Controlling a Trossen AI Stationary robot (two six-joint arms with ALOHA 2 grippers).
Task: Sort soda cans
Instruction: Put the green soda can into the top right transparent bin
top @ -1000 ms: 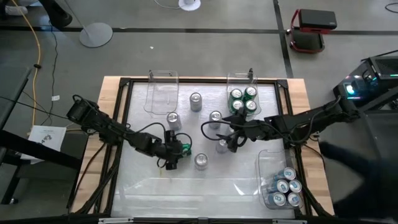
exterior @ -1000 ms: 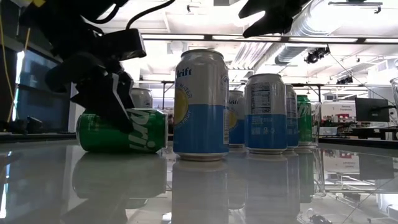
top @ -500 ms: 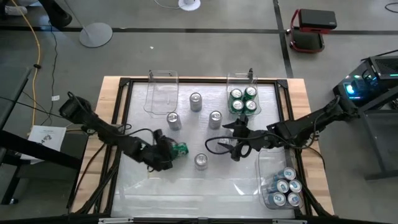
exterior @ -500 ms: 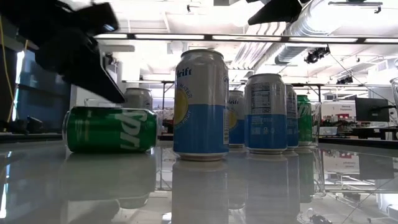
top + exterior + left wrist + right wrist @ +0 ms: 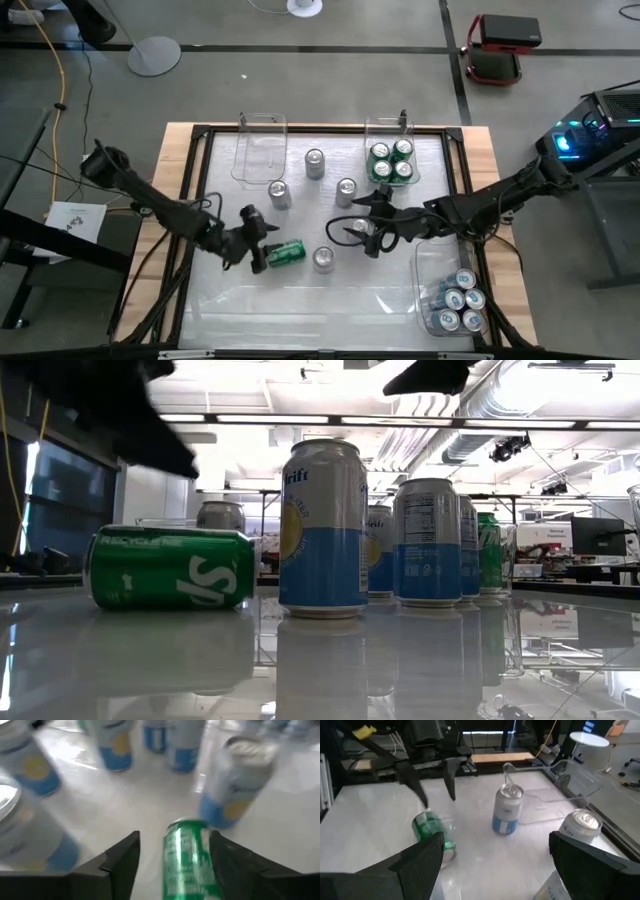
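Glossy white bench (image 5: 230, 300) carries scattered soda cans and clear bins. A green can (image 5: 286, 252) now lies on its side near the bench middle, free of the left tool (image 5: 256, 240), which has backed off just beside it with fingers spread wide and nothing in them; a second ago those fingers were around the can. So the grab failed or tipped it, and it likely needs regrasping before joining the four green cans (image 5: 391, 161) in the far-right bin. Open and empty, the right tool (image 5: 371, 233) hovers over the standing blue-and-silver cans (image 5: 324, 259).
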